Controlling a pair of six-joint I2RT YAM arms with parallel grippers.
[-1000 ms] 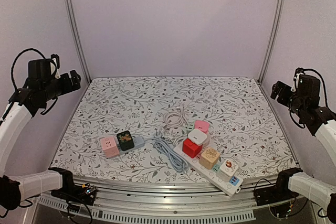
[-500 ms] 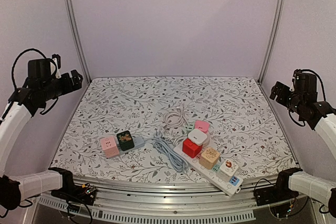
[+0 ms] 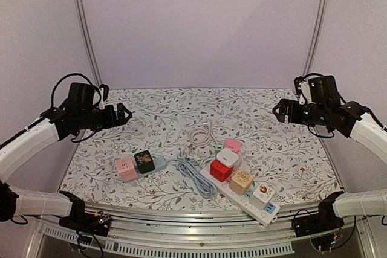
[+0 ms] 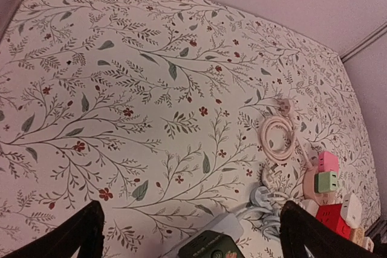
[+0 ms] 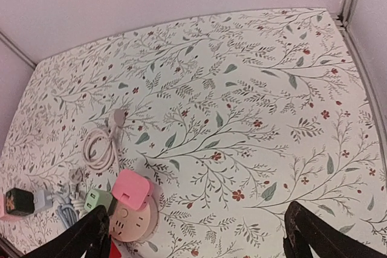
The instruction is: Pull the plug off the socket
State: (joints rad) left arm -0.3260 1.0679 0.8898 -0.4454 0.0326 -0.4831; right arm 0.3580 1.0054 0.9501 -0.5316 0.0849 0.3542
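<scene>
A long white power strip (image 3: 247, 202) lies front right and carries a red plug (image 3: 220, 170), a white plug (image 3: 228, 157), a tan plug (image 3: 241, 181) and a white-red plug (image 3: 262, 194). A round pink socket (image 5: 130, 222) holds a pink plug (image 5: 132, 189) and a green plug (image 5: 97, 200). A small blue-grey strip (image 3: 159, 163) holds a pink cube plug (image 3: 126, 168) and a dark green cube plug (image 3: 144, 161). My left gripper (image 3: 124, 115) hovers open and empty above the table's left. My right gripper (image 3: 278, 113) hovers open and empty above the right.
A coiled pink cable (image 3: 201, 135) lies mid-table and also shows in the left wrist view (image 4: 277, 137). A bundled grey-blue cord (image 3: 195, 176) lies between the two strips. Metal frame posts and purple walls enclose the floral table (image 3: 151, 119).
Both arms swung inward from the side walls to over the table and lowered a little. The plugs and strips have not moved.
</scene>
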